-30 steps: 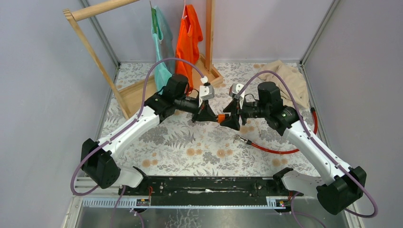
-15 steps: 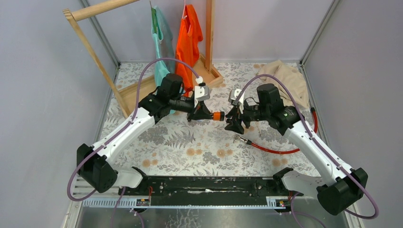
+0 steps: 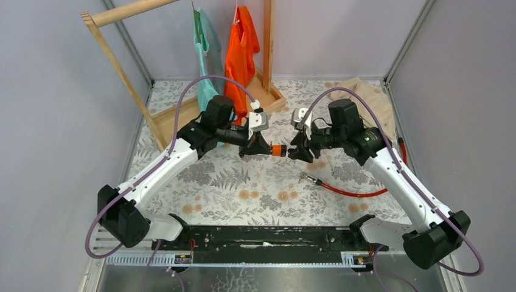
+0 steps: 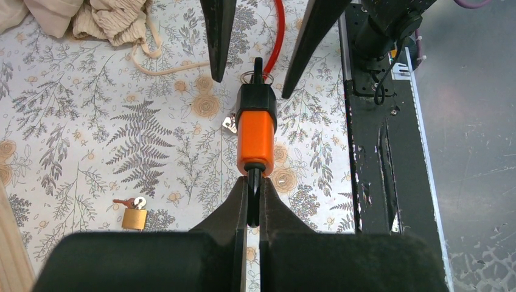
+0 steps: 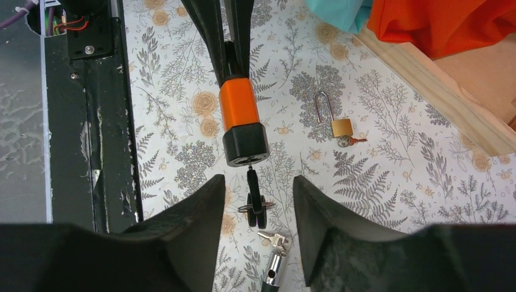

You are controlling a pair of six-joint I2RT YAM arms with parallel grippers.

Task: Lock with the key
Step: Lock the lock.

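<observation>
So, the orange lock (image 4: 255,137) is up in the air over the middle of the table, roughly level, between the 2 arms. Its black end cap (image 5: 245,143) faces the right arm. The key (image 5: 252,190) sticks out of that cap, with a ring and spare keys (image 5: 275,239) dangling off it. The left gripper (image 4: 252,196) is clamped tight on a thin black piece coming out of the lock's orange end, holding the whole thing up. The right gripper (image 5: 255,204) is spread wide, 1 finger on each side of the key, and neither looks to be touching it. Down on the floral table (image 3: 243,194) there's a small brass padlock (image 4: 134,217) with a red-headed key at it, well apart from the lock. A red cable (image 3: 353,191) lies near the right arm. There's a beige cloth (image 3: 371,103) bunched in the far right corner, and an orange shirt (image 3: 241,48) and a teal shirt (image 3: 205,55) hang on a wooden rack (image 3: 115,61) at the back.
</observation>
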